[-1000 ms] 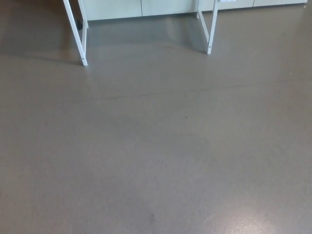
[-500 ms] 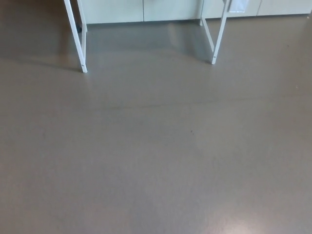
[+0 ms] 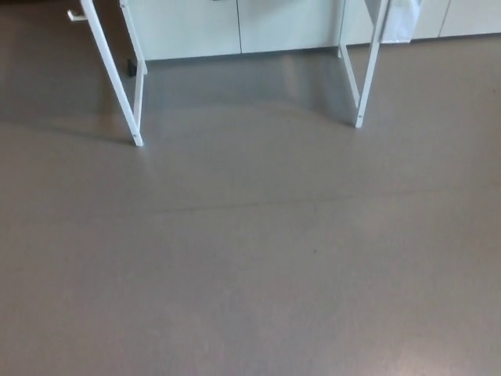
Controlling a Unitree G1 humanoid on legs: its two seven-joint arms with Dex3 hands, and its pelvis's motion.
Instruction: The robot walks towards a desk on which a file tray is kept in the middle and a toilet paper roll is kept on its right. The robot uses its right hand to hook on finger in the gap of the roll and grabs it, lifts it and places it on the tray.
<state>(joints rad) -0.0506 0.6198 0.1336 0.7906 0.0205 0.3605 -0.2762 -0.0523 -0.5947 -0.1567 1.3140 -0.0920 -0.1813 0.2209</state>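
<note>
Roll and tray are out of view, and neither hand shows, so their state cannot be told. Grey floor fills the frame. White desk legs stand at 11 o'clock and at 1 o'clock; pale cabinets sit at 12 o'clock behind them.

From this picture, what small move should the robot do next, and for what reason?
Probably it should keep walking forward toward the desk. Only the white desk legs show near the top, with a wide stretch of grey floor before them. The desktop, the tray and the roll are out of the picture, and neither hand shows, so reaching seems too early.
</note>
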